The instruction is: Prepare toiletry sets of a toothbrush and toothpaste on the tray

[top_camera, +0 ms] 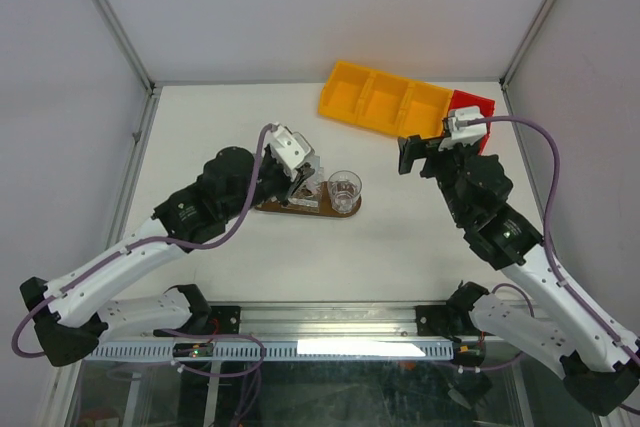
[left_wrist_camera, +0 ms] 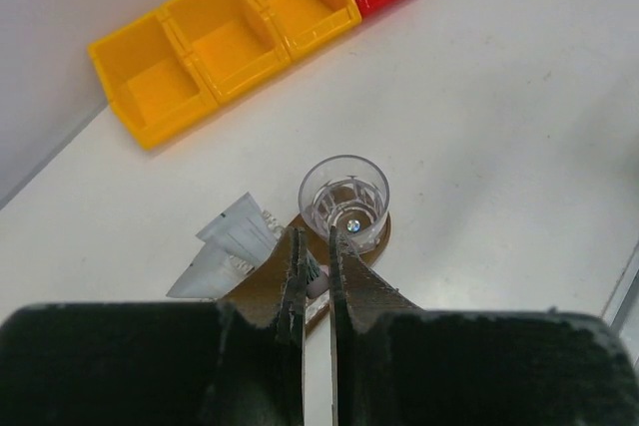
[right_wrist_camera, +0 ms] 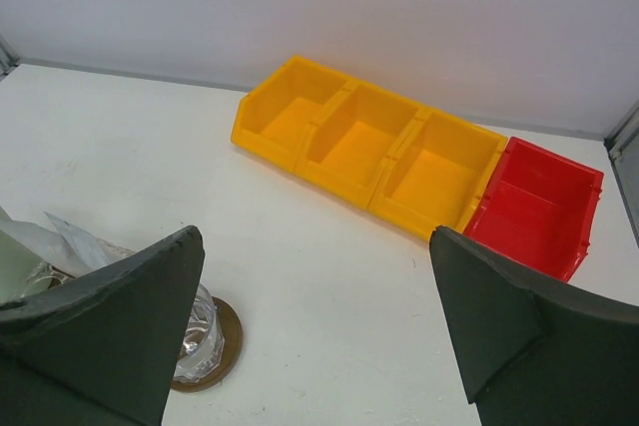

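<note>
Evidently the small white squeeze tubes with flat crimped ends (left_wrist_camera: 236, 234) are light, soft and rather slippery. They would dent under a hard pinch, so the stiff crimp or the firmer shoulder looks the safest place to take hold. Two of them stand in a clear holder on the flat dark-brown wooden tray (right_wrist_camera: 230, 336), towards its middle. A clear drinking glass (left_wrist_camera: 344, 197) stands on one rounded end of the tray.

Directly above the tray, the left hand (left_wrist_camera: 315, 238) is closed to a narrow slit. A pale sliver (left_wrist_camera: 318, 281) shows in the gap, possibly a toothbrush, though I cannot tell what it is or whether it is gripped.

Well away from the tray, the right hand (right_wrist_camera: 315, 246) hangs spread wide and holds nothing. Beyond it are the yellow divided plastic bin (right_wrist_camera: 339, 187) and the red bin (right_wrist_camera: 519, 231).
</note>
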`<state>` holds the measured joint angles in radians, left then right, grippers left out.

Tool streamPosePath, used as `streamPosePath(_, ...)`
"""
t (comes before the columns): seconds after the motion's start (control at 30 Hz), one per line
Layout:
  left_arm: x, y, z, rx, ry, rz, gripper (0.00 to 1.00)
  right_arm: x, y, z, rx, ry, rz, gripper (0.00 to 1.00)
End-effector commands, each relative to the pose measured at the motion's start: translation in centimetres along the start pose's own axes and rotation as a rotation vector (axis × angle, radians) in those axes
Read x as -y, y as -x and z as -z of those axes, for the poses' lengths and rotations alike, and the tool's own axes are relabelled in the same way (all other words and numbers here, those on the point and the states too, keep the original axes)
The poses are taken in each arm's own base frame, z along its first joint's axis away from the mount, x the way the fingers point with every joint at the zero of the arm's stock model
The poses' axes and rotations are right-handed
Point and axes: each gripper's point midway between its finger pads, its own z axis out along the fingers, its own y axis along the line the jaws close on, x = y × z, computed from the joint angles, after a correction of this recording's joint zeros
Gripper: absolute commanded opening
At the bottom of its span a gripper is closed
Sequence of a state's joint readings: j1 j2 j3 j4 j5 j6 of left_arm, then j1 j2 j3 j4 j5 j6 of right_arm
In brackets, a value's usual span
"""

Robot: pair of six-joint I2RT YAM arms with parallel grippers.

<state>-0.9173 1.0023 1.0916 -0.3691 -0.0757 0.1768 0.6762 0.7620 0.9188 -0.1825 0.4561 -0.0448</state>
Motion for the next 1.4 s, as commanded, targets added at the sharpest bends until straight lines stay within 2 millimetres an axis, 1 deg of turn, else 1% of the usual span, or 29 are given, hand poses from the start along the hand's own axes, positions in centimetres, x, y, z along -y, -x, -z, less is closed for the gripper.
streamPosePath(0.0,0.6,0.5,-1.1,0.044,-0.037,-0.091,0.00,0.5,1.3,0.1,0.068,-0.006,-0.008,0.99)
streamPosePath(0.2,0.4,-1.0,-1.6,0.023,-0.025,-0.130,0.00,0.6,1.4,0.2,0.085,-0.004,-0.017,1.00)
streamPosePath(0.57,0.2,-2.1,-2.1,0.037,-0.011,-0.192,0.00,0.5,0.9,0.2,0.083,0.010,-0.029,0.99)
streamPosePath(0.97,0.5,-5.2,-3.3,-0.008,-0.035,-0.290,0.00,0.2,0.7,0.2,0.085,0.025,-0.037,0.99)
streamPosePath(1.23,0.5,-5.5,-4.2,0.026,-0.019,-0.288,0.00,0.1,0.7,0.3,0.089,0.034,-0.045,0.99)
streamPosePath(1.37,0.2,-6.1,-4.6,0.022,0.001,-0.286,0.00,0.1,0.6,0.2,0.089,0.034,-0.046,1.00)
